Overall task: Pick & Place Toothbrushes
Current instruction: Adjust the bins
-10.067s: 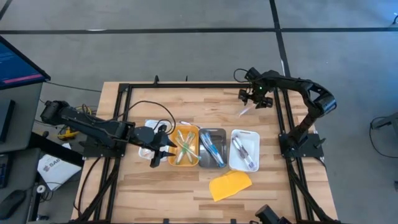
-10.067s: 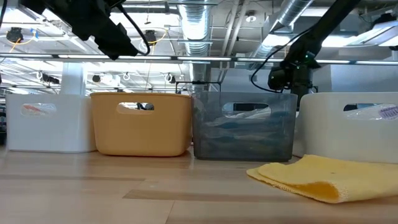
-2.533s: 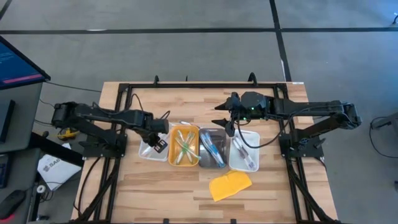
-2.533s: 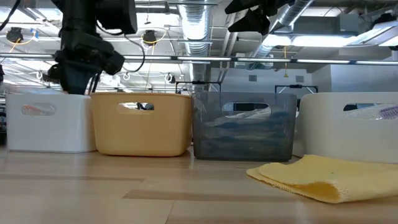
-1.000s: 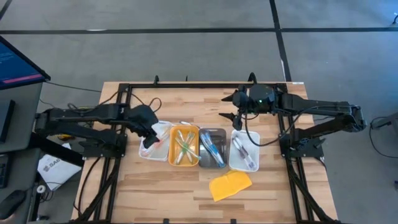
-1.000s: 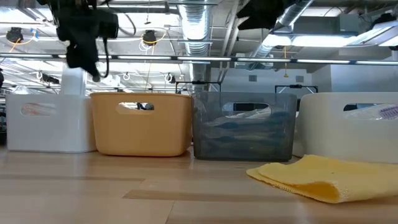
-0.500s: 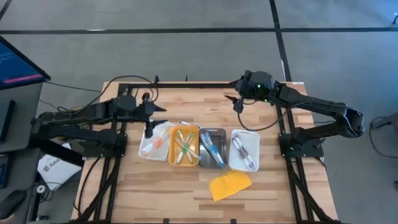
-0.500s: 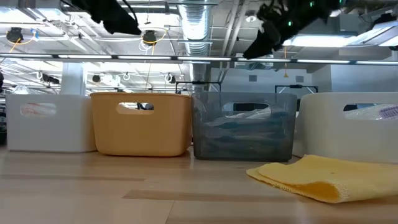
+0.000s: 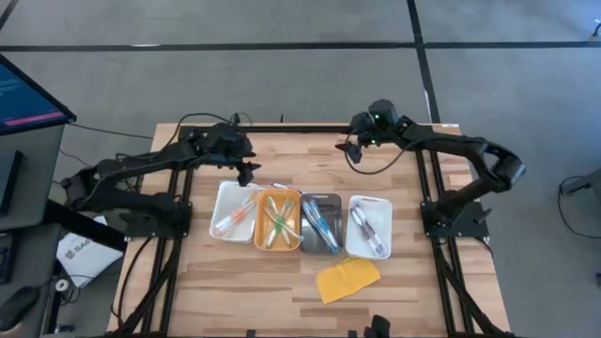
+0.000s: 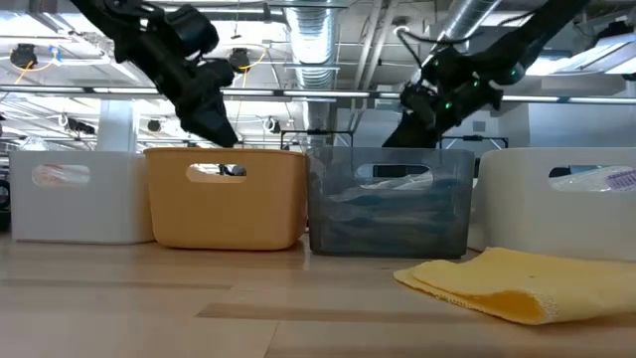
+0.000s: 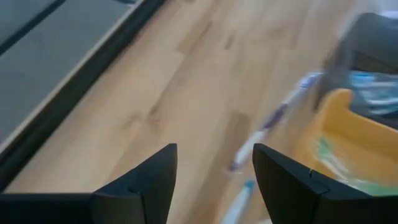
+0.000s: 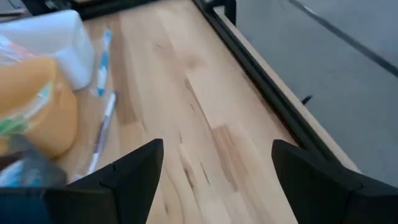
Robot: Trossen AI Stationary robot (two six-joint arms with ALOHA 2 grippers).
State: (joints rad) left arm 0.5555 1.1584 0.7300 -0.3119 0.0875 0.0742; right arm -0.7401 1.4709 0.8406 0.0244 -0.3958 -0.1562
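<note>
Toothbrushes fill most of the four trays that stand in a row across the table's middle: pink and orange ones in the white tray on the left, green and white ones in the orange tray, blue ones in the grey tray, pale ones in the white tray on the right. So sorting looks nearly done. At least two loose toothbrushes lie on the bare wood just behind the trays, near the white and orange ones; these seem to be what is left. The left gripper hovers behind the left white tray with its fingers spread and nothing between them. The right gripper hangs over the table's far side, also spread and empty. A yellow cloth lies in front of the trays.
</note>
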